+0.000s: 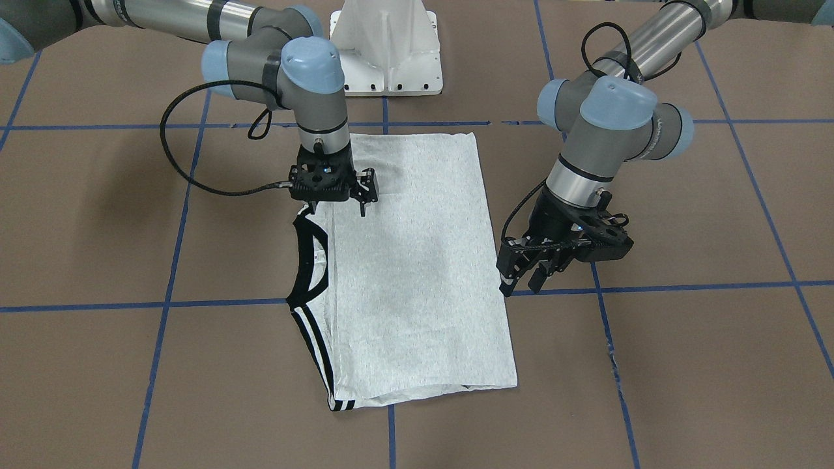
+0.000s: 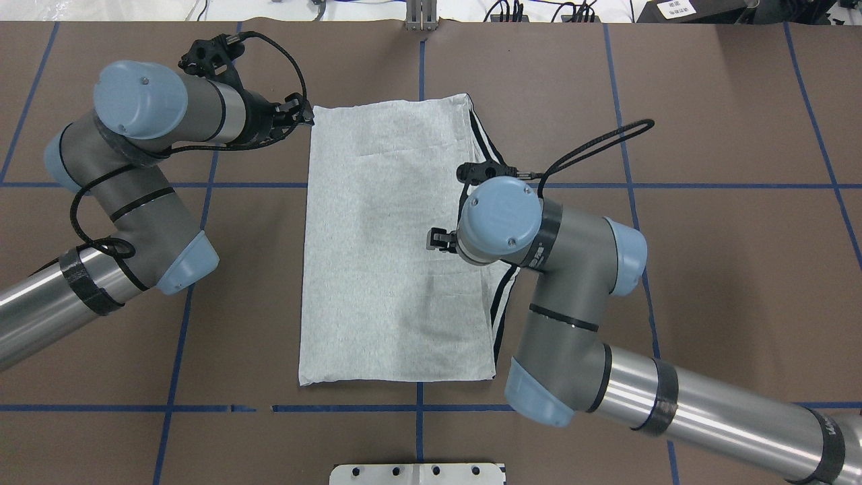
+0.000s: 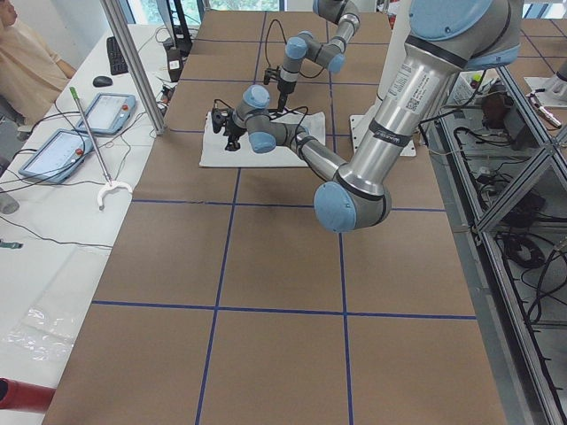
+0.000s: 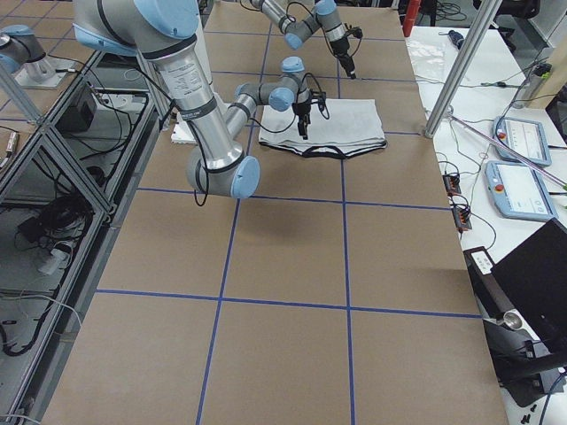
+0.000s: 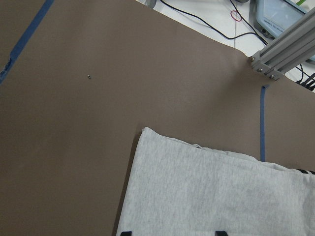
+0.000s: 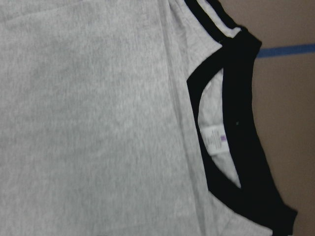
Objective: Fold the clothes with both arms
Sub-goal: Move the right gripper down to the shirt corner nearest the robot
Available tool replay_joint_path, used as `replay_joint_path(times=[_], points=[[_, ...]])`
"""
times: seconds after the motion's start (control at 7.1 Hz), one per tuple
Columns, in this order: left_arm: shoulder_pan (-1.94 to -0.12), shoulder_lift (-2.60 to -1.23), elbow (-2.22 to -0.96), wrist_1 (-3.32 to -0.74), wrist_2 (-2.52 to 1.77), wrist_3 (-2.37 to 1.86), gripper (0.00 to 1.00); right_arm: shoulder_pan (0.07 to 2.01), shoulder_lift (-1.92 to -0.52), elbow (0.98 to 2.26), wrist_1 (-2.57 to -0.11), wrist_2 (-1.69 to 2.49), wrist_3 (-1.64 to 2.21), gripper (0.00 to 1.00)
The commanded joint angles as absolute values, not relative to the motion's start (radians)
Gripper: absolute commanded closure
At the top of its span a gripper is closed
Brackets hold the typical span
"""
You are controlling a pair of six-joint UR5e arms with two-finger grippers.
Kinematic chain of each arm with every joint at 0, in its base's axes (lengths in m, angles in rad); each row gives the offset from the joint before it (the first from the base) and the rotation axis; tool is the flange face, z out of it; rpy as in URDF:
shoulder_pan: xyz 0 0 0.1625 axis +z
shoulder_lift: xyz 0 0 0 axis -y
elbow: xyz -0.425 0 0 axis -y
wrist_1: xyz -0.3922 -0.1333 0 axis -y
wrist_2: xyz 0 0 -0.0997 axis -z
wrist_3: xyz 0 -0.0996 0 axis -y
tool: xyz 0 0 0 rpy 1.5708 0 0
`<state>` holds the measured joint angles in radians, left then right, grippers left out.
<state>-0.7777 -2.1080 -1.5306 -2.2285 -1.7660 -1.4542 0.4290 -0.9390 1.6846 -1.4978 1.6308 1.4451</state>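
Light heather-grey knit T-shirt (image 6: 88, 123): fills the right wrist view at close range, along with its black collar (image 6: 221, 64) and a white neck label (image 6: 215, 137) with a purple mark, a detail too small in every other view. Right gripper (image 1: 337, 207), black, two-finger: jaws parted and empty, pointing straight down just above the shirt beside the collar. The front-facing view shows this, while the overhead view hides fingers and collar under the arm's blue-capped wrist. Left gripper (image 1: 521, 285), black, two-finger: jaws spread, gripping nothing. Its own wrist view shows two fingertips (image 5: 126, 233) apart at the lower edge, and the overhead view places it at the shirt's far corner on the robot's left. Shirt, overall: folded to a long plain rectangle, lying flat on the matte brown table (image 1: 684, 365) across a blue tape line (image 1: 704, 286), with black shoulder stripes (image 2: 497, 323) along its edge on the robot's right. White pedestal base (image 1: 386, 45): just beyond the shirt's robot-side end. The side views show the white bench with control pendants (image 3: 106, 113).
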Motion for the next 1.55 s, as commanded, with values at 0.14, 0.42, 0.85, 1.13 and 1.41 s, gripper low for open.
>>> replay_joint_path(times=[0.14, 0.42, 0.85, 1.13, 1.41], points=[[-0.778, -2.105, -1.549, -2.227, -1.766, -1.456, 0.36, 0.261, -1.031, 1.811, -1.491, 1.485, 1.939, 0.04], [-0.778, -2.105, -1.549, -2.227, -1.766, -1.456, 0.36, 0.203, -1.031, 1.819, -1.493, 1.467, 2.049, 0.08], [-0.778, -2.103, -1.551, -2.227, -1.766, -1.456, 0.36, 0.175, -1.126, 1.908, -1.494, 1.474, 2.052, 0.08], [-0.781, -2.102, -1.557, -2.227, -1.764, -1.456, 0.36, 0.152, -1.135, 1.901, -1.493, 1.474, 2.054, 0.08], [-0.781, -2.103, -1.568, -2.224, -1.764, -1.457, 0.36, 0.153, -1.129, 1.901, -1.493, 1.474, 2.054, 0.08]])
